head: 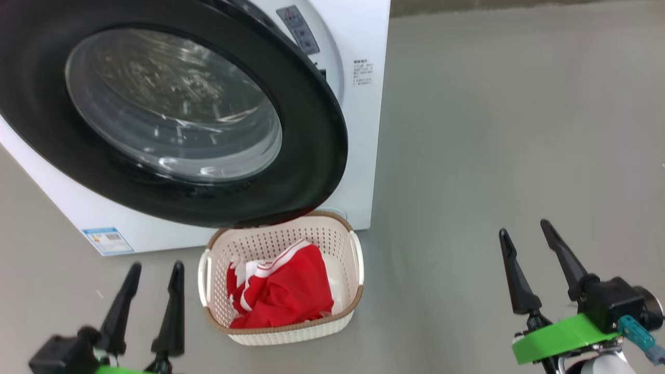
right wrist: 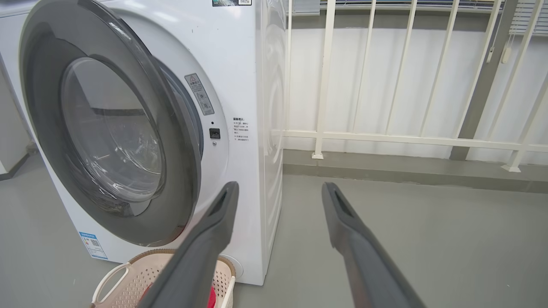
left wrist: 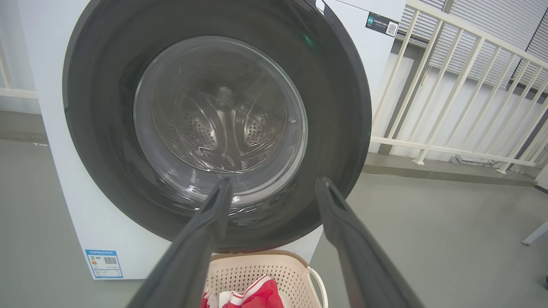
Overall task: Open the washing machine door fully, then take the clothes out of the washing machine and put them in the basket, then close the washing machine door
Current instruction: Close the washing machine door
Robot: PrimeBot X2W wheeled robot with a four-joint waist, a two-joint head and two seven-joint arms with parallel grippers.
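The washing machine [head: 363, 78] stands on a bare grey floor [head: 493, 130]. A pale railing [right wrist: 406, 139] with upright bars runs along the wall behind it, with slatted blinds above. A small blue label [head: 108, 240] sits low on the white front, toward 7 o'clock of the door.

The washing machine door [head: 171, 114] faces the robot. In the right wrist view it stands ajar. Its hinge side is at 9 o'clock, and its free edge at 3 o'clock is swung a little off the front, which uncovers the latch socket [right wrist: 214, 133] and a warning sticker [right wrist: 199, 93]. Through the glass, the left wrist view shows the perforated steel drum [left wrist: 222, 124].

The basket [head: 283, 328] sits on the floor at 6 o'clock of the door, just in front of the machine. Its far rim is tucked under the door's black ring. Its handles lie at 9 and 3 o'clock, and foreshortening hides which side is longer.

The clothes [head: 291, 291] lie bundled inside the basket. They are red, and the white striped trim runs roughly from 7 to 1 o'clock.

The left pincer [head: 157, 266] is at 9 o'clock of the basket, near its handle. Its fingers are apart and hold nothing. The right pincer [head: 523, 227] is at 3 o'clock, well apart from the basket over bare floor. It is also spread and empty, with a green band [head: 561, 337] at its wrist. Both point toward 12 o'clock.
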